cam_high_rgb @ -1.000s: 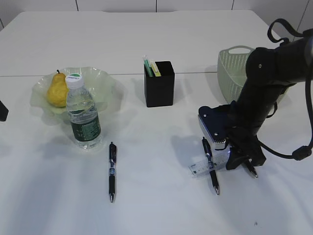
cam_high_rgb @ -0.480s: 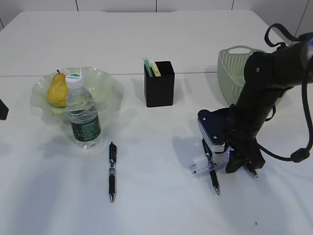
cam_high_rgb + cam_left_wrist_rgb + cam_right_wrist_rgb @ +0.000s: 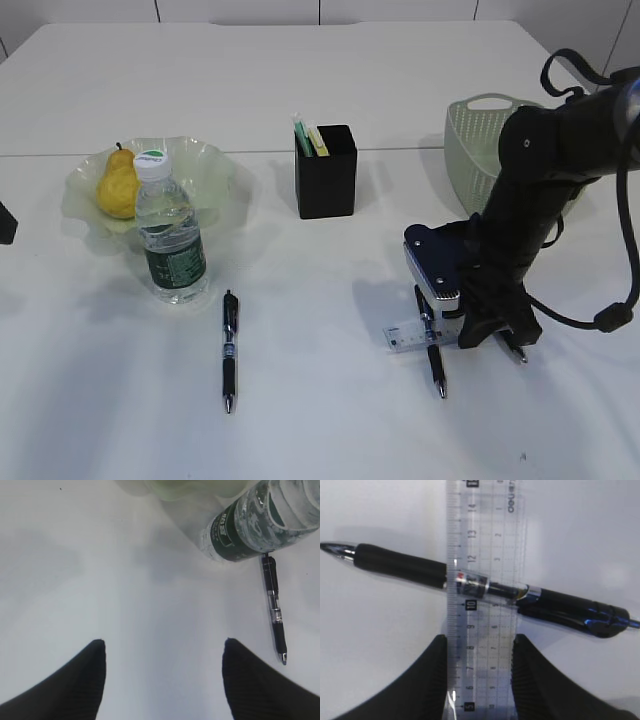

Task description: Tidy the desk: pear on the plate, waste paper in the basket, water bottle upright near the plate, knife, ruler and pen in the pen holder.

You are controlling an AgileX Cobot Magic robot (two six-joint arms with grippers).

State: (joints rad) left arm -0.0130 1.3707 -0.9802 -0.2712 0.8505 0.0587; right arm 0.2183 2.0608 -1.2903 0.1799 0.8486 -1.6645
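The clear ruler [image 3: 485,580] lies across a black pen [image 3: 395,565] on the white desk [image 3: 320,420]. My right gripper [image 3: 480,642] is shut on the ruler [image 3: 408,338], one finger against each long edge. The left gripper [image 3: 164,647] hangs open over bare desk. A second pen [image 3: 229,350] lies in front of the upright water bottle [image 3: 170,235], which stands by the plate [image 3: 215,160] holding the pear [image 3: 117,185]. The black pen holder [image 3: 326,172] has green and yellow items sticking out. Waste paper and knife are out of view.
The sage-green basket [image 3: 475,140] stands at the back right, behind my right arm. In the left wrist view the bottle [image 3: 260,525] and the second pen [image 3: 275,610] lie to the upper right of the open fingers.
The right gripper's jaws have closed in onto the ruler's edges. The ruler has swung slightly and now lies more level across the pen. The left arm has not moved.
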